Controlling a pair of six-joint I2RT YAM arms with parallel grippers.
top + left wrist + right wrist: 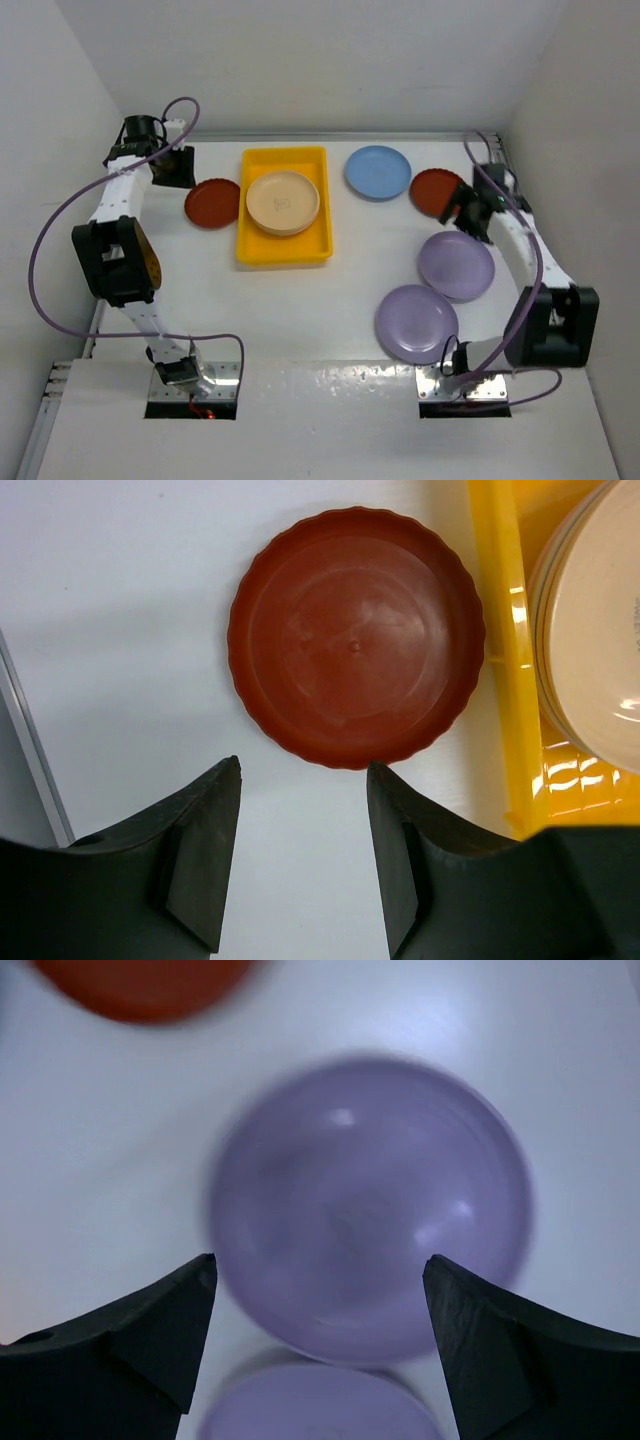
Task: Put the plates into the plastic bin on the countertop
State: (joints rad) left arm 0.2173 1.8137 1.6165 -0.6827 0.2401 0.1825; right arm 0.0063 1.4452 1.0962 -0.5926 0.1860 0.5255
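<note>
Plates (416,323) are lying in two places. A cream plate (283,202) is sitting in the bin (285,248), on top of what looks like a stack, and five more are lying loose on the countertop (330,300). The left red plate (212,203) is lying just beside the bin's left wall. The blue plate (377,172), right red plate (437,190), far lilac plate (456,265) and near lilac plate are lying to the bin's right.

The left gripper (300,780) is hovering by the left red plate's near edge, jaws parted with nothing between them. The right gripper (315,1270) is hanging over the far lilac plate, jaws spread wide and empty. That wrist view is blurred, so the exact height is hard to judge.

Several things look likely to go wrong from here. These plates are lying flat on a smooth surface, so a finger failing to get under a rim could be pushing the plate along instead of lifting it. The left red plate would then be sliding into the bin wall and shifting the bin. The far lilac plate would be knocking its neighbour, which is lying just beside it. A pinch on one edge alone could be letting a plate tilt and slip out. A plate released off-centre could end up resting on the bin's rim or sliding off the stack. Both arms heading for the bin together could be colliding above it.
</note>
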